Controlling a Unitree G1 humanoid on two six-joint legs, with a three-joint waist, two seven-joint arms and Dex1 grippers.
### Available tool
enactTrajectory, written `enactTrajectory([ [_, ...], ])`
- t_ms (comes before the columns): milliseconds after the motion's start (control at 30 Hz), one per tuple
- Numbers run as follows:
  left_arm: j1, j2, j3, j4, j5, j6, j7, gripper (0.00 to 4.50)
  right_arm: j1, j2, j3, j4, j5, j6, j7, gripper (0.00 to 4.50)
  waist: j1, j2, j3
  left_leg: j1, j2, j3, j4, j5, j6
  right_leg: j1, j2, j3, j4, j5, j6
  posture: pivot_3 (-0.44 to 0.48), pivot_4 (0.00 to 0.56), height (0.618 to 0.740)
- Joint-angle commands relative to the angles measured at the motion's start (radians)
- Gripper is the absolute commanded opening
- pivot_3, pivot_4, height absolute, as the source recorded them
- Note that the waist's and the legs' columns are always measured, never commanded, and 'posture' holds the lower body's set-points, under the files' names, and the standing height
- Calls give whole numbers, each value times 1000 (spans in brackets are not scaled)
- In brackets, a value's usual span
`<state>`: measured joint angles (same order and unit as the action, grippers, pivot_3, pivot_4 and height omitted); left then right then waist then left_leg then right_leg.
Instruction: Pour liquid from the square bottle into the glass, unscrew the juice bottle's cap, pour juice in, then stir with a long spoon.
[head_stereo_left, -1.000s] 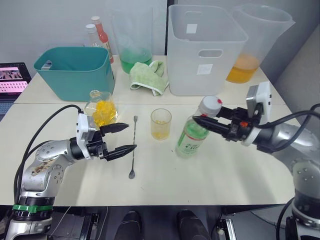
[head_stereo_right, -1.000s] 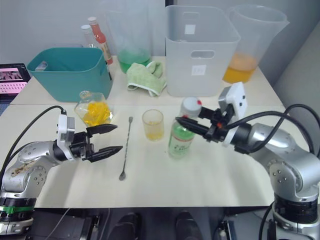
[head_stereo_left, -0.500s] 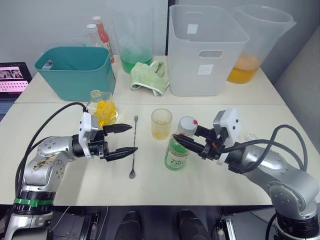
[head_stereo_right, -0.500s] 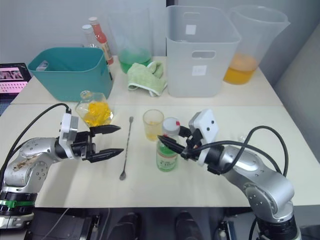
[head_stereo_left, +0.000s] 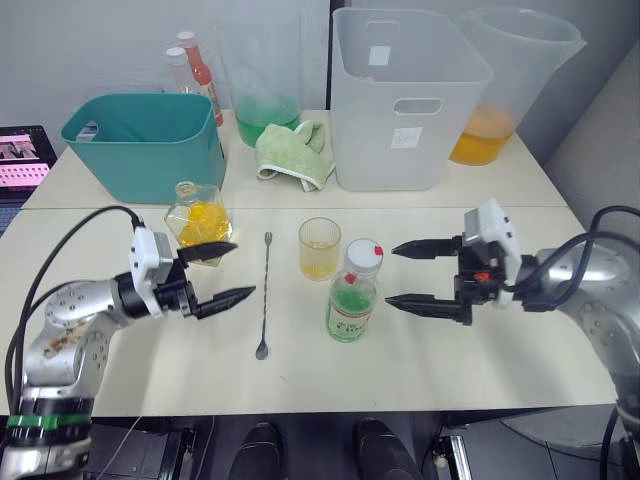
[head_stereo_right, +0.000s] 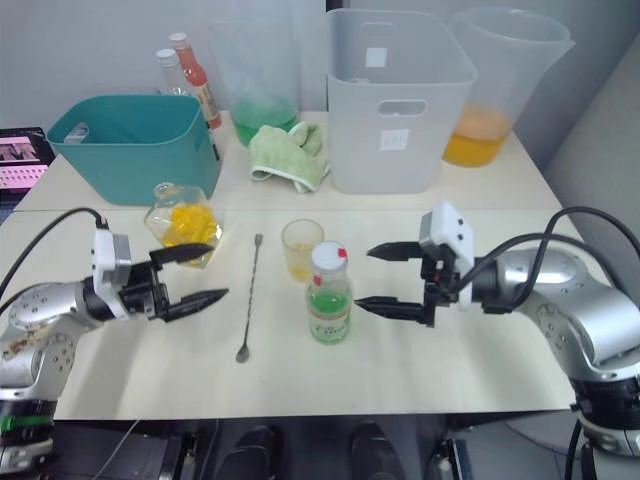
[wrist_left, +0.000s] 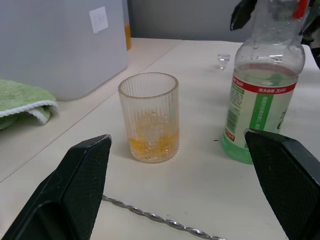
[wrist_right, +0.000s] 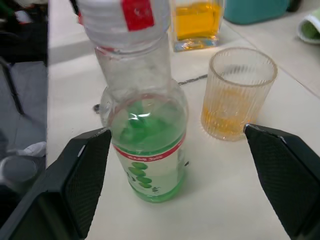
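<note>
Slim clear greenish plastic juice bottle (head_stereo_left: 352, 300) is stood upright on the tabletop (head_stereo_left: 440, 350), white cap (head_stereo_left: 363, 254) on, beside the ribbed clear glass (head_stereo_left: 320, 247), handy for uncapping. Right end effector (head_stereo_left: 410, 274) and left end effector (head_stereo_left: 222, 272) are held wide open, empty.

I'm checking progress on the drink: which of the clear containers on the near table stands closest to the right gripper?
The juice bottle, slim with a green label and white cap, stands just off the right gripper. The glass and the square bottle stand farther toward the left.
</note>
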<state>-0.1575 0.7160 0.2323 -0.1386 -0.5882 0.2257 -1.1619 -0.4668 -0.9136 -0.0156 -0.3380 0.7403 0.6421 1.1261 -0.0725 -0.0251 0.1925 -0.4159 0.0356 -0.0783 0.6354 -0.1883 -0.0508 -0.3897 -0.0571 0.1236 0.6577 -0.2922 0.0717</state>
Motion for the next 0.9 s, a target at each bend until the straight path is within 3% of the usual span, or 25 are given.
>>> enactTrajectory([
  [33,93,4,85,-135,-44,22,57,4500,-100,-1,36,127,-39,-117,220,4478,0,0,0,0,0,0,-1,0,0,0,0,0,0,0,0,0,150,740],
  [300,298,-14,186,-336,-105,73,161,4500,-317,159,182,374,-129,-267,476,4478,8,0,0,1,-1,-1,-1,0,0,1,-1,-1,-1,0,0,0,150,740],
  [567,384,-16,233,-424,-129,90,223,4500,-420,260,327,509,-136,-406,488,4478,9,0,0,1,-1,-1,-1,0,0,0,-1,-2,0,1,-1,0,150,740],
  [767,399,-5,243,-437,-138,90,237,4500,-456,239,406,567,-91,-472,488,4478,9,0,0,1,0,-1,-1,0,0,0,-1,-2,0,1,-1,0,150,740],
  [900,389,-12,236,-436,-144,84,247,4500,-463,211,436,580,-40,-494,488,3353,7,0,0,1,0,-1,-1,0,0,0,0,-2,0,1,-1,0,150,740],
])
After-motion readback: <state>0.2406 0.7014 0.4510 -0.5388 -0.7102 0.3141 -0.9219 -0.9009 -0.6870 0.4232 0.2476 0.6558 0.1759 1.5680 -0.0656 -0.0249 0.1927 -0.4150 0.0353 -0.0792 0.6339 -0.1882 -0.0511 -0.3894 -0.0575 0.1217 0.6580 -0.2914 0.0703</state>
